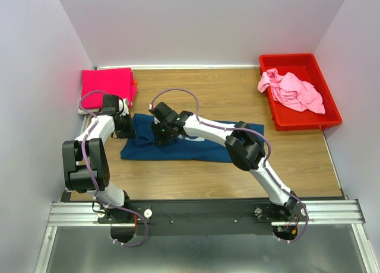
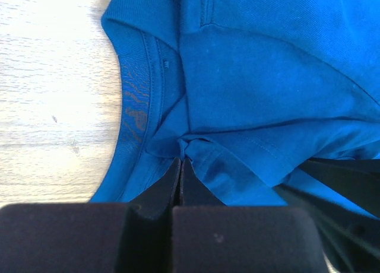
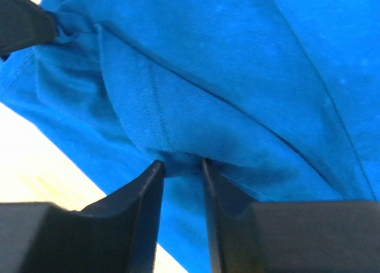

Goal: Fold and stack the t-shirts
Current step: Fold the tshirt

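The navy blue t-shirt lies as a long band across the middle of the table, with a bit of its white print showing. My left gripper is shut on the fabric just below the collar at the shirt's left end, pinching it at its tips. My right gripper is close beside it and is closing on a bunched fold of the same shirt. A folded magenta t-shirt lies at the back left. A light pink t-shirt is crumpled in the red bin.
The red bin stands at the back right against the wall. Under the magenta shirt the edges of other folded cloth show. Bare wooden table lies behind the navy shirt and in front of it. White walls enclose three sides.
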